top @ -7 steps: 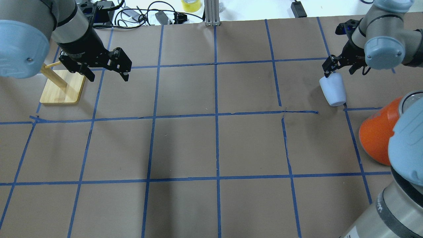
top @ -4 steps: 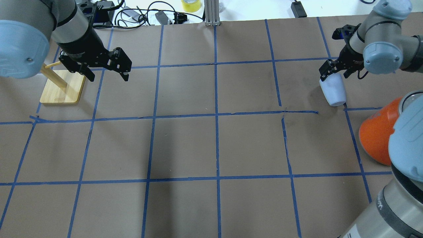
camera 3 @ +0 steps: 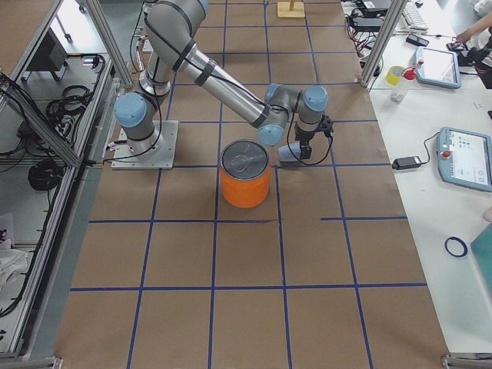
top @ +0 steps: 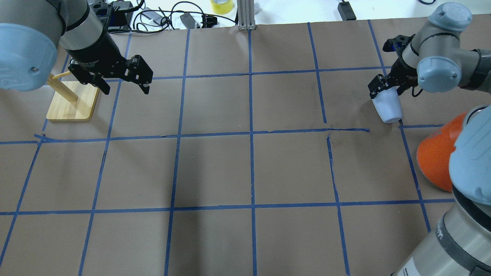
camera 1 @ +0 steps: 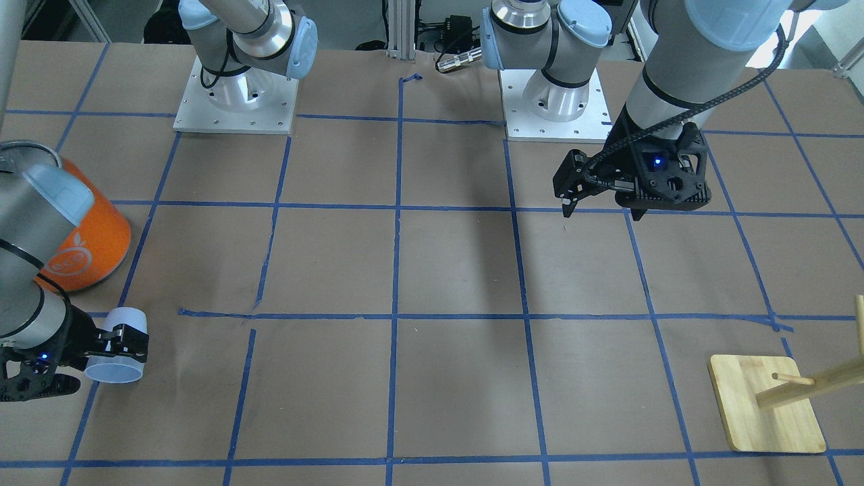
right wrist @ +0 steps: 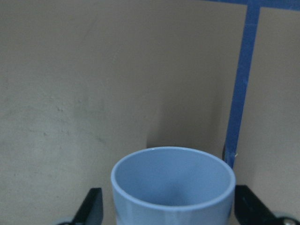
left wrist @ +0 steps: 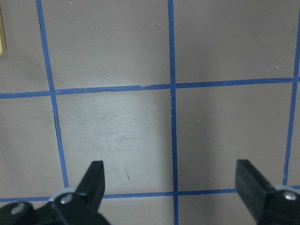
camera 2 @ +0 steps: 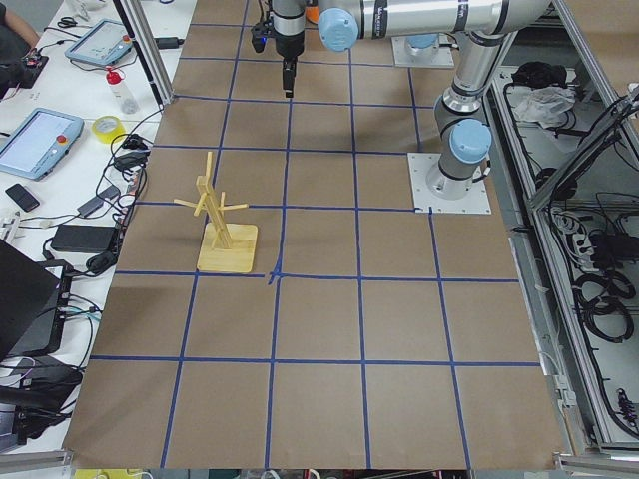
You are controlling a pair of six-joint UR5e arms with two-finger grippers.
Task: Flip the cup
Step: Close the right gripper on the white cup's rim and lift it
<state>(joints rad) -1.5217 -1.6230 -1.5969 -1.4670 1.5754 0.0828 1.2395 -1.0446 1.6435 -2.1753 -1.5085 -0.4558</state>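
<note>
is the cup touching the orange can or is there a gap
Apart. The overhead view shows bare brown paper and a blue tape line between the cup and the orange can.

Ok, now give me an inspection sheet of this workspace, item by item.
Surface: brown paper table with a blue tape grid.
Job's things: cup on the table, mouth facing the right wrist camera.
Clutter: orange can near the cup; wooden peg stand by the left arm.
Grippers: left gripper open, empty, above the table; right gripper open, straddling the cup.
Cables: black cables beyond the far edge.
Surroundings: yellow tape roll, touchscreen pendants on side benches.
</note>
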